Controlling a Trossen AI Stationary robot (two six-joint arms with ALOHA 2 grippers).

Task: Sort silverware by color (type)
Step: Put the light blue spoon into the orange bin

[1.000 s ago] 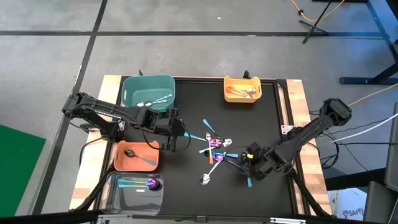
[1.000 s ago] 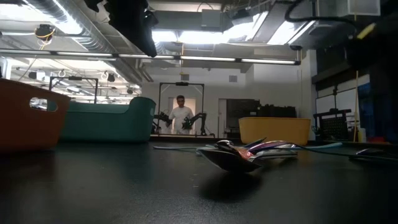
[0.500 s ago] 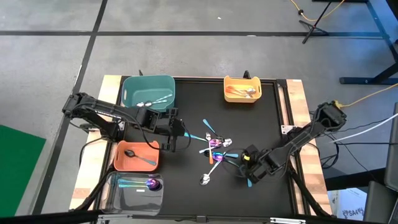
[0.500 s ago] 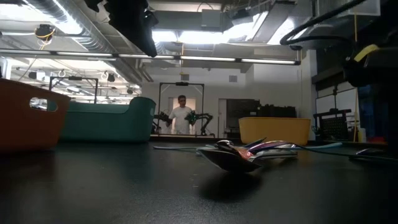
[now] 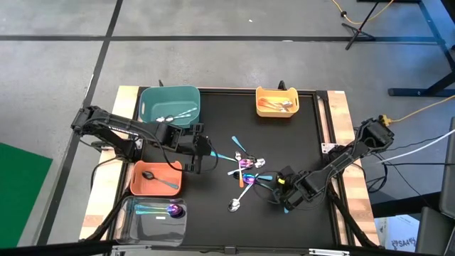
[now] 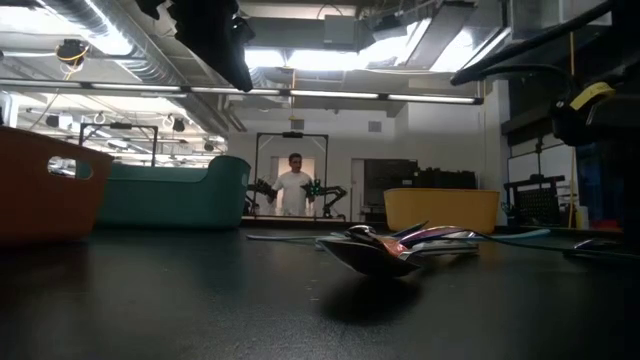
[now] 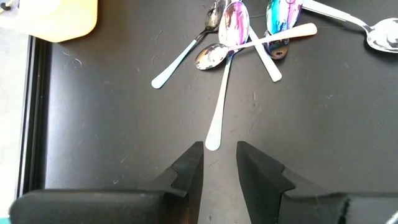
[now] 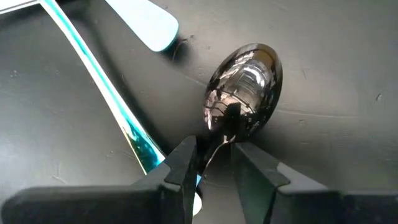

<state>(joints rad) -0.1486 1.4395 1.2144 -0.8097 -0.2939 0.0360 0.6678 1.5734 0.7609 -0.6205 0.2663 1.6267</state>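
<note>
Down at the near right of the black bench, the right claw sits low over a small black metal spoon. Its two dark fingers straddle the thin neck just behind the bowl, parted only a sliver, not yet clamped by the look of it. The spoon's long axis runs straight out from the claw, bowl away, with a teal-blue spoon handle lying just beside it. The right arm is clearly the nearer one for this pick.

Further in, the loose cluster of silver and iridescent purple spoons lies mid-bench. The left claw hangs above the bench beside the orange bin, fingers slightly apart, holding nothing, pointing at a teal-blue spoon handle ahead.

At the far edge sit the teal bin and yellow bin.
</note>
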